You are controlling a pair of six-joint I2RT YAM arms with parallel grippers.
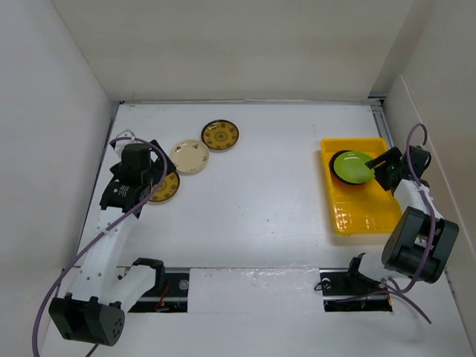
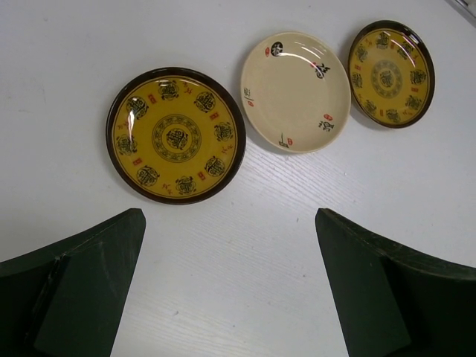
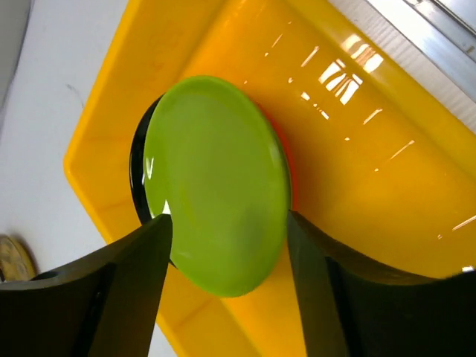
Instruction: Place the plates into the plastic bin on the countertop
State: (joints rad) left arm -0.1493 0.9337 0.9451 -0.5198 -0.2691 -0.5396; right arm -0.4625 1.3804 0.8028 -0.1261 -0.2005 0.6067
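**At the right wall: a plate stack in the bin**

Between both arms the countertop [image 1: 260, 201] lies wide and white. The bin [image 1: 372, 217] sits along the right wall, and its near half is bare. At its far end a green plate [image 3: 216, 182] tops a black plate [image 3: 138, 169], with the edge of an orange plate [image 3: 287, 160] showing. Far left, a cream plate [image 2: 295, 91] lies between two patterned plates [image 2: 175, 135]. The left gripper [image 2: 229, 223] hovers wide open and empty. The right gripper [image 3: 229, 223] is spread open over the green plate's edge.

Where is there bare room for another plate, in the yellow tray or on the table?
In the bright yellow plastic bin, the near half is bare floor; its far end is crowded by a lime green plate atop a glossy black plate. On the white countertop, the middle between bin and the three plates at left is free.
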